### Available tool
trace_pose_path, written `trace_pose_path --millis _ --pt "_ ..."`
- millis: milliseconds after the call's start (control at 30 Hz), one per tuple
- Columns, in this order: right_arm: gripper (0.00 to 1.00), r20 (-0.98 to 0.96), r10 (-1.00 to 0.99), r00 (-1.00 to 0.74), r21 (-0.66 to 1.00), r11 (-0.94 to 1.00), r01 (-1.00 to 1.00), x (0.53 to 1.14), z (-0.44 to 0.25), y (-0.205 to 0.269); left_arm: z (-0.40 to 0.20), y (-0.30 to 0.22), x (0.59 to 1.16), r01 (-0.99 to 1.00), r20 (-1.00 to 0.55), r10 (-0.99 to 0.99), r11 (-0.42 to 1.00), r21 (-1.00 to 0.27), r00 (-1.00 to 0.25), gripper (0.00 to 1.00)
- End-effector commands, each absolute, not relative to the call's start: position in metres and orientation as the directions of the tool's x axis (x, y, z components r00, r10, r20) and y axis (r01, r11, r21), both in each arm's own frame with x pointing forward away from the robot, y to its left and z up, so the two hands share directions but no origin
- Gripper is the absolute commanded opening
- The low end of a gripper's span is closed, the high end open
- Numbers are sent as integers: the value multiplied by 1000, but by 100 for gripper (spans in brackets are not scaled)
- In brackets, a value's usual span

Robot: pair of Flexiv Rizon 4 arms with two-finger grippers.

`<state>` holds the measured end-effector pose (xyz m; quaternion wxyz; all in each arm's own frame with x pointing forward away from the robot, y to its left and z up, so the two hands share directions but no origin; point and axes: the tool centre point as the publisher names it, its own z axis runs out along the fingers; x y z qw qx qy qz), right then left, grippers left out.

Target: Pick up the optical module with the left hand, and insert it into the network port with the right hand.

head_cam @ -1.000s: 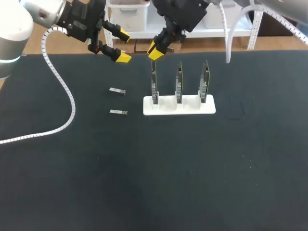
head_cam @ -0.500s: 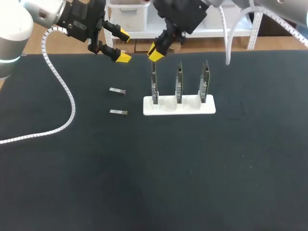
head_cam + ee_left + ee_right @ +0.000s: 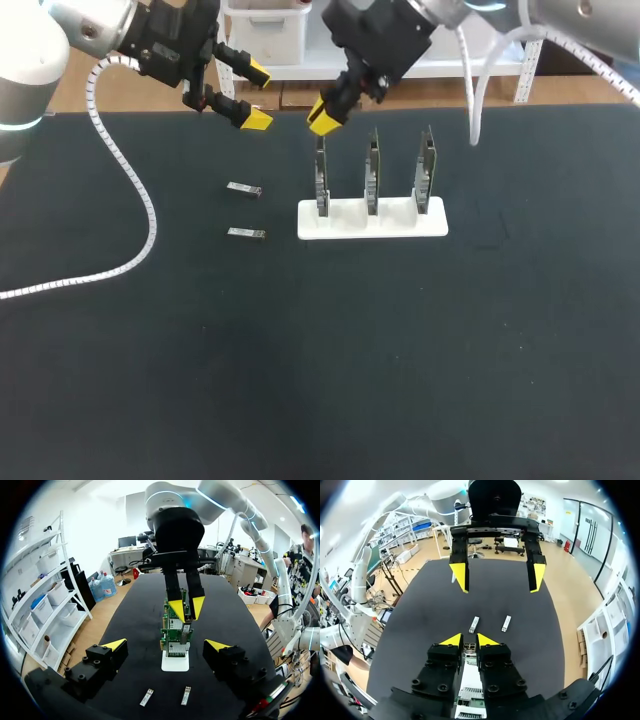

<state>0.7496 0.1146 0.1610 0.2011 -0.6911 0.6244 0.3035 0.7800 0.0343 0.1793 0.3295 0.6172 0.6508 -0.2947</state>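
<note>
Left gripper (image 3: 256, 96): released, fingers spread wide, nothing between them. It hangs over the far edge of the tabletop (image 3: 400, 350), above and beyond the two modules.

Right gripper (image 3: 322, 113): clenched, yellow tips drawn almost together, a third module held between them. It sits just above the top edge of the left board (image 3: 321, 175). In the left wrist view the tips stand on either side of that module; contact with the board cannot be told.

Modules: far module (image 3: 244, 189) and near module (image 3: 246, 233) both lie flat on the tabletop. They are parallel, apart from each other, and to the left of the base (image 3: 372, 222). Neither gripper touches them. In the left wrist view they lie under the left gripper, between it and the base.

Boards: three stand upright in a row in the white base: left board, middle board (image 3: 372, 170), right board (image 3: 426, 165).

Cable (image 3: 140, 210): white and ribbed. It runs from the left arm and loops over the left part of the tabletop, clear of the modules.
</note>
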Motion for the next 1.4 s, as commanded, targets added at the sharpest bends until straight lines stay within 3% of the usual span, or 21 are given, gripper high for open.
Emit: trace_pose_path --millis 33,767,800,867,933,967,1000,1400 --pt "0 -677 -736 32 93 -129 -987 742 157 112 181 34 781 998 -788 615 64 19 -24 100" --pt "0 -684 -730 5 111 -111 -988 735 150 112 181 34 781 998 -788 615 64 19 -24 100" --pt "5 -684 -730 5 111 -110 -988 735 150 112 181 34 781 998 -788 615 64 19 -24 100" --pt "39 -684 -730 6 109 -111 -988 736 151 112 181 34 781 998 -788 615 64 19 -24 100" --pt "47 -689 -725 3 104 -103 -989 735 151 112 181 34 781 998 -788 615 64 19 -24 100" --pt "85 -691 -723 3 103 -102 -989 735 152 112 181 34 781 998 -788 615 64 19 -24 100" --pt "100 -702 -712 5 97 -102 -990 736 153 111 181 34 781 998 -788 615 64 19 -24 100" --pt "100 -708 -705 29 40 -82 -996 742 174 109 181 34 781 998 -788 615 64 19 -24 100"
